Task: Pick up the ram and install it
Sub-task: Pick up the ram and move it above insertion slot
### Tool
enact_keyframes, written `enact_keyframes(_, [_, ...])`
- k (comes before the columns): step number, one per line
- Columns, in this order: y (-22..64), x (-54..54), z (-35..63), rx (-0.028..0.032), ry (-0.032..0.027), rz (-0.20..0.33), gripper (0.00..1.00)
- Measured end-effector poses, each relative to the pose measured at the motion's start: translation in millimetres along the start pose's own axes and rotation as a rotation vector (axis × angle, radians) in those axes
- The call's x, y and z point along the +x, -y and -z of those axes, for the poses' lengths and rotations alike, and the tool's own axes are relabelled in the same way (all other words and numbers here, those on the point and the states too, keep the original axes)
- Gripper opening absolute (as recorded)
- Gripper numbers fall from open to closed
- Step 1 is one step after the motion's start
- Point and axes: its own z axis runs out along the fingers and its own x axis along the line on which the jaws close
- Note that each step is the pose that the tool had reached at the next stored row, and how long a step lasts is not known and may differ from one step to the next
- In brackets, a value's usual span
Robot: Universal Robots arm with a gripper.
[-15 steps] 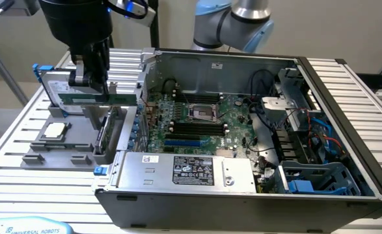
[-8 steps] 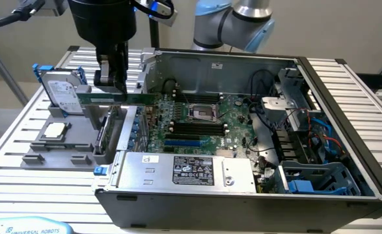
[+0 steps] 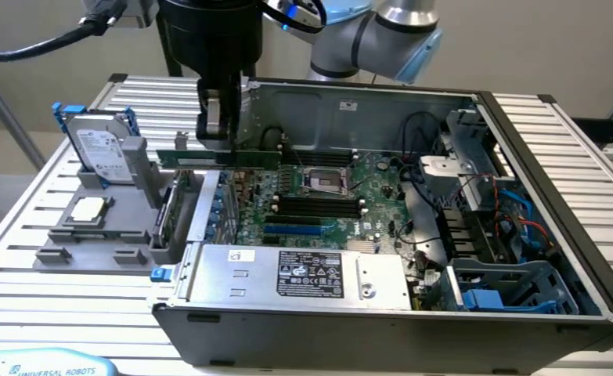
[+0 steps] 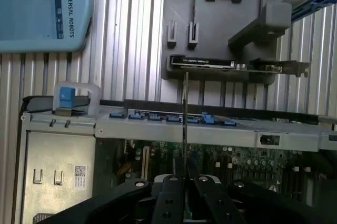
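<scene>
Holding the ram (image 3: 252,159) level in the gripper (image 3: 216,147), upper left of centre in the exterior view, just over the left wall of the open computer case (image 3: 390,333). Closed down nearly all the way, with just the thickness of the green board between the fingers (image 4: 169,195). Pinched at about the middle of its length along the upper edge, with green ends sticking out on both sides of the claw, the right end reaching over the motherboard (image 3: 374,207). Hanging clear of that board, apart from the row of black memory slots (image 3: 317,205) lying lower and further right in the frame, next to the CPU socket (image 3: 325,182).

Seen edge-on from the wrist as a thin line running straight out from between the fingertips, crossing the case rim and pointing at the graphics card (image 4: 237,65) standing in the grey fixture (image 4: 179,2).

Flanked at the exterior view's left by that fixture, with a hard drive (image 3: 102,149) upright on it and a square processor (image 3: 87,208) lying flat lower in the frame. Placed higher in the frame than the power supply (image 3: 296,270) along the case's near wall, lower centre.
</scene>
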Motion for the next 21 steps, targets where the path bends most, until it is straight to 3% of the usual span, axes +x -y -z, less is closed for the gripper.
enact_keyframes(5, [22.8, 1.0, 1.2, -0.0076, 0.0004, 0.0, 0.13])
enact_keyframes(14, [63.5, 1.9, 3.1, -0.0273, 0.0015, -0.001, 0.13])
enact_keyframes(21, [93.9, -4.0, 2.3, -0.0323, 0.0017, -0.001, 0.13])
